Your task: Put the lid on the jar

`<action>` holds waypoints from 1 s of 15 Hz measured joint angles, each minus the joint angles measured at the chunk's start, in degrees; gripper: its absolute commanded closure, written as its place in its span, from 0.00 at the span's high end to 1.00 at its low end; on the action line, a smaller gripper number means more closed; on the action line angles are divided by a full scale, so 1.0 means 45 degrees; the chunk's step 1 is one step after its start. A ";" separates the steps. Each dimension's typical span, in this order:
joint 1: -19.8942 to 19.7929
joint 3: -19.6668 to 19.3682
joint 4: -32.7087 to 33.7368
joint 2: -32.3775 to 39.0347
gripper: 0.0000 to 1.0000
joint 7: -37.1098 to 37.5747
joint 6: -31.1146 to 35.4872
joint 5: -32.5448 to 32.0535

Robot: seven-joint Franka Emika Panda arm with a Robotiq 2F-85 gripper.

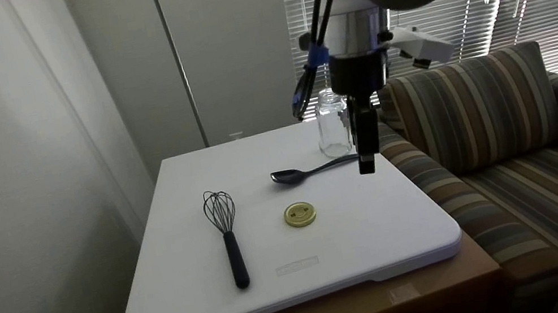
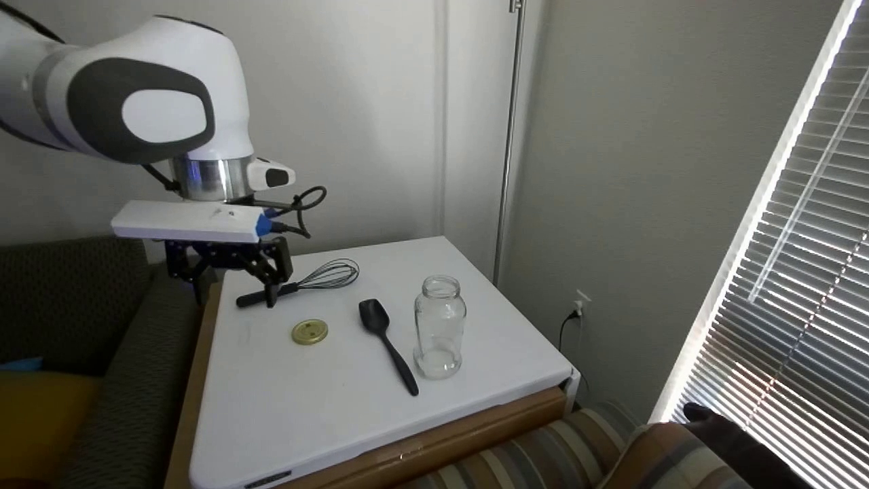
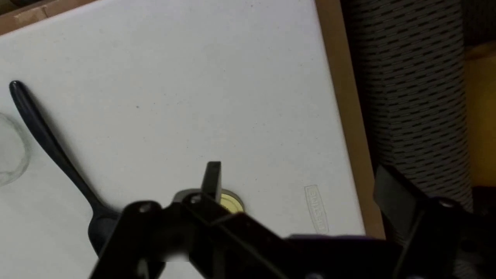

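Find gold lid lying flat on the desk, well apart from glass jar

Can see that lid in both exterior views, resting near a black spoon and a black-handled whisk. Can follow the spoon lying between lid and jar, stretching its handle just beside the jar's base. Note the jar standing upright, clear and uncapped, with mouth facing up.

Turn to the black hand above the desk, hanging fingers-down from a white robot arm. Would call it spread wide, with a broad gap between the fingertips and nothing gripped. Looking through that gap in the wrist view, find bare white surface and a small lettered mark, too faint to read with certainty. Catch only part of the lid there, half hidden behind one finger, and only part of the jar, cut off by the left edge. Cannot judge exactly how high above the lid to place that hand.

Past the desk, take in a striped armchair with a striped cushion against its back, plus window blinds in both exterior views. Might add a wall outlet in an exterior view, with a cable hanging below
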 measured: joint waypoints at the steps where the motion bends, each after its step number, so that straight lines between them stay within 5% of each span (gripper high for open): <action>1: -0.0003 0.0078 0.0366 0.0460 1.00 0.0081 0.0008 -0.0019; 10: 0.0359 0.0054 0.3579 0.3877 1.00 0.2312 0.0003 -0.2074; 15: 0.0541 -0.0056 0.4061 0.4314 1.00 0.2502 -0.0014 -0.2288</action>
